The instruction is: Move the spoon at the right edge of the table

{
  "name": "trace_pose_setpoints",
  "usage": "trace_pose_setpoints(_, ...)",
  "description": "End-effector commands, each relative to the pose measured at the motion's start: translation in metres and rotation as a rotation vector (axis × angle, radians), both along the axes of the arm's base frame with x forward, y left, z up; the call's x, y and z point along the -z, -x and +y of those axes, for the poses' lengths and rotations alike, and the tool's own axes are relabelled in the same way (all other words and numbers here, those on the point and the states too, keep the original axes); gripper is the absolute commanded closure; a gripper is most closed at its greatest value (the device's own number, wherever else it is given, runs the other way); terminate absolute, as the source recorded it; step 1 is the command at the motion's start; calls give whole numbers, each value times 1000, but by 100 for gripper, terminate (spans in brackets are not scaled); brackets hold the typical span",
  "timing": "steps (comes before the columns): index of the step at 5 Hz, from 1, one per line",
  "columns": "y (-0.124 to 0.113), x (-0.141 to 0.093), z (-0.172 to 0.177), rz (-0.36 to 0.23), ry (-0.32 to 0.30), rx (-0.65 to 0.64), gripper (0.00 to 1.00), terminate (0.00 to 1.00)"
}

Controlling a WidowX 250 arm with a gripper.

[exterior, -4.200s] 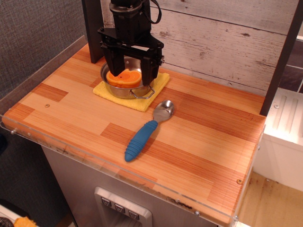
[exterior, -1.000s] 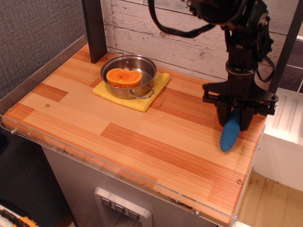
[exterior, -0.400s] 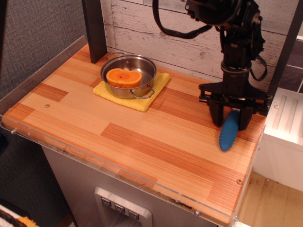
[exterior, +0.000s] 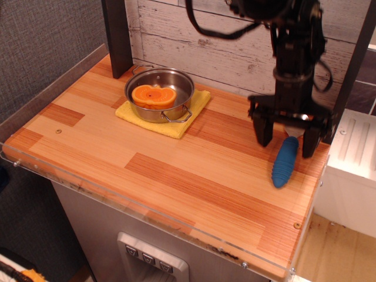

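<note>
steel pot holding orange slice, on yellow cloth.

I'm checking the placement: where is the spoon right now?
The spoon lies on the table near its right edge, under the open tool and far right of the pot.

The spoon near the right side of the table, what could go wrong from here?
1. The spoon lies close to the right edge of the table, so a small nudge might send it over.
2. The open gripper straddles the spoon's upper end; a sideways pull-out could let a finger catch and drag it.
3. The spoon's bowl is hidden behind the gripper, so whether it is fully released cannot be told.
</note>
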State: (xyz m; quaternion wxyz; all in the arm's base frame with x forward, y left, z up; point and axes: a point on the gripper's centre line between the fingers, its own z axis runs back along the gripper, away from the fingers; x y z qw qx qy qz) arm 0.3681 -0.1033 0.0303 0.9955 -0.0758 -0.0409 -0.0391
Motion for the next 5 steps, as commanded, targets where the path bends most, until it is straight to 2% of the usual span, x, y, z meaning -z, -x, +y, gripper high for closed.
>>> trace_pose_setpoints(1, 17, -96, 46, -175, -18, 61, 0, 0)
trace_pose_setpoints(2, 23, -102, 86, -169, -77, 78, 0, 0)
trace_pose_setpoints(3, 25, -101, 118, -153, -64, 35, 0, 0)
trace_pose_setpoints(5, 38, -102, 136, -137, -80, -38, 0, 0)
